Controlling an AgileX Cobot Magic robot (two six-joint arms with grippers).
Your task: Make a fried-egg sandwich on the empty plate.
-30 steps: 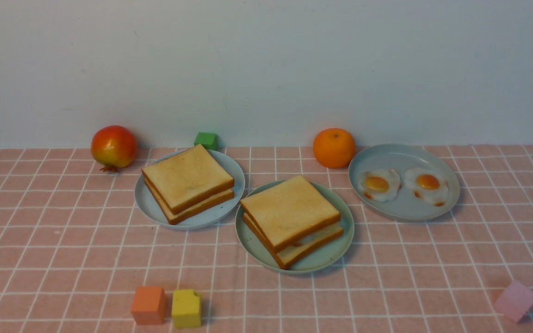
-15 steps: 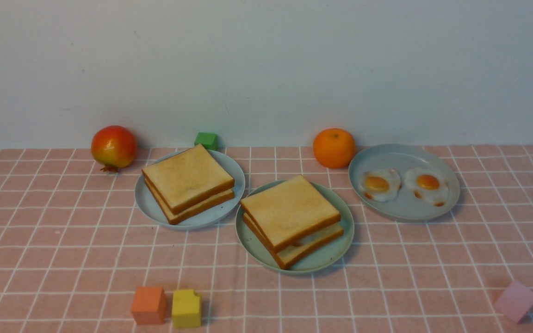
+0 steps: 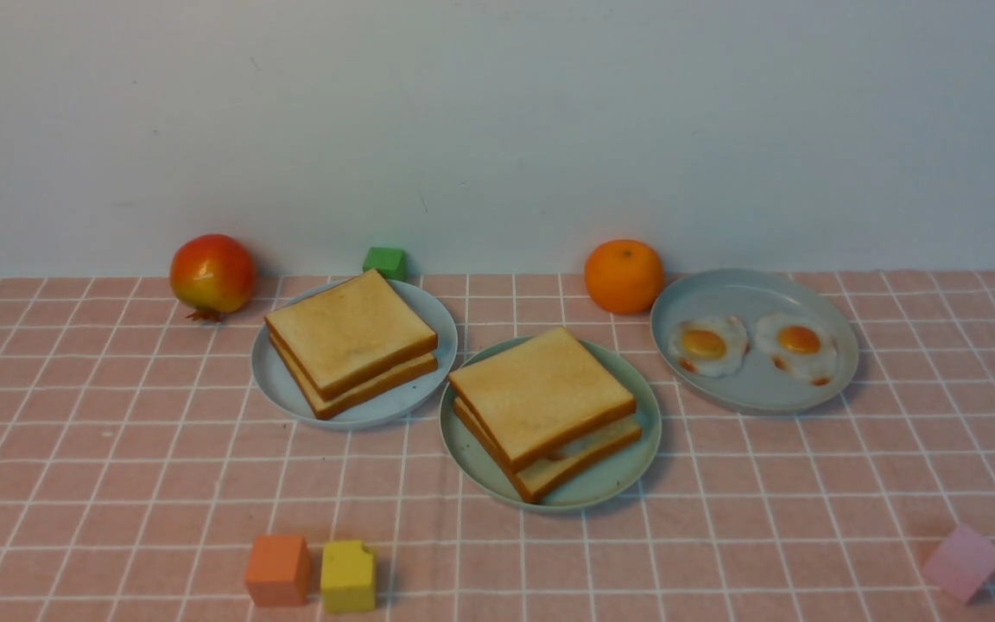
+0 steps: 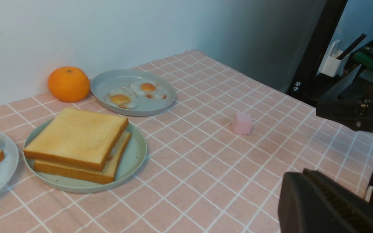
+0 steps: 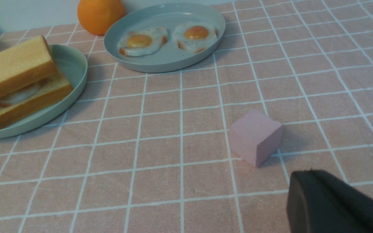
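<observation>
The fried-egg sandwich [image 3: 541,397] lies on the mint-green plate [image 3: 627,471] at the table's middle: two toast slices with a white egg edge [image 3: 579,442] showing between them. It also shows in the left wrist view [image 4: 76,139] and in the right wrist view [image 5: 15,71]. Neither arm shows in the front view. My left gripper [image 4: 303,173] has its dark fingers pressed together, empty, high over the cloth and well away from the sandwich. My right gripper [image 5: 309,173] looks shut and empty, just short of a pink cube [image 5: 256,136].
A grey-blue plate [image 3: 290,393] with plain toast [image 3: 351,337] stands left of the sandwich. Another [image 3: 757,389] with two fried eggs stands right. A red fruit [image 3: 212,274], green cube [image 3: 385,261] and orange [image 3: 624,276] line the wall. Orange [image 3: 277,568] and yellow [image 3: 348,574] cubes sit in front.
</observation>
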